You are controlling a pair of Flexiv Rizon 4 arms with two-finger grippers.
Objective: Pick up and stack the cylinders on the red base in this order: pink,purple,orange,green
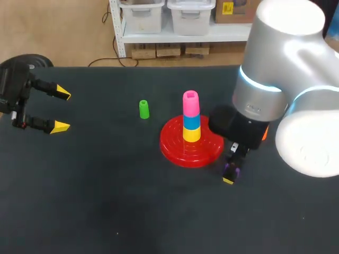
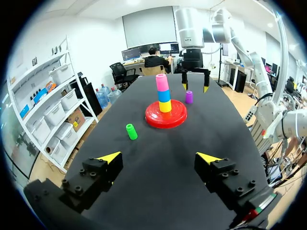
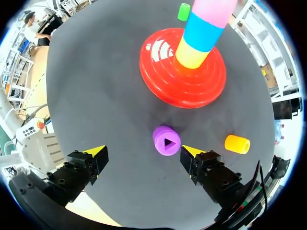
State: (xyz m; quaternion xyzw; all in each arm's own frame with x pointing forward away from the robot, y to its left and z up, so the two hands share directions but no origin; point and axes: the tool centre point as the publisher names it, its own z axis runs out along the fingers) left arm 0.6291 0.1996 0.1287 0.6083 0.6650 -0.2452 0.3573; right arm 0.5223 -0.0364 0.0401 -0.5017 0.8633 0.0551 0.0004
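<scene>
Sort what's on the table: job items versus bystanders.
Job: red base, pink cylinder, purple cylinder, orange cylinder, green cylinder.
Not in the stacking order: blue cylinder, yellow cylinder, both stacked under the pink one.

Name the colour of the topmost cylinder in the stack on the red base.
The top cylinder is pink, clearest in the head view.

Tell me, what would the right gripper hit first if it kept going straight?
Probably the purple cylinder, upright just ahead of the right gripper, between its open fingers and nearer one of them. It might straddle it and reach the black table instead; depth is unclear.
</scene>
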